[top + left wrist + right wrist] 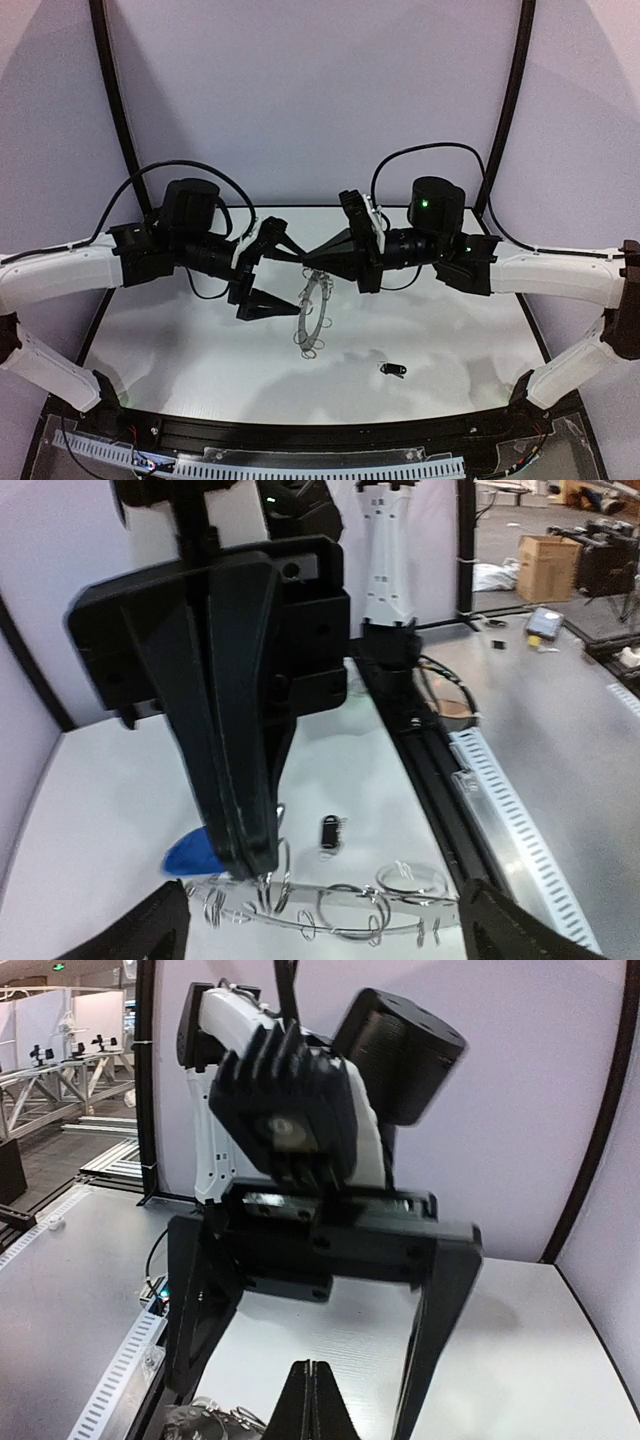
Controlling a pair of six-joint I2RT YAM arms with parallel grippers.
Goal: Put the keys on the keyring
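keyring [330, 887] edge pinched by closed right gripper [258, 865], left gripper [297, 283] spread wide around it.

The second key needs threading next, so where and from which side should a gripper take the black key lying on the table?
Take the black key by its black head, pinching across the narrow sides from straight above: it lies flat on the table, apart from the keyring, so probably only a top-down approach gets fingers around it. The open left gripper is free.
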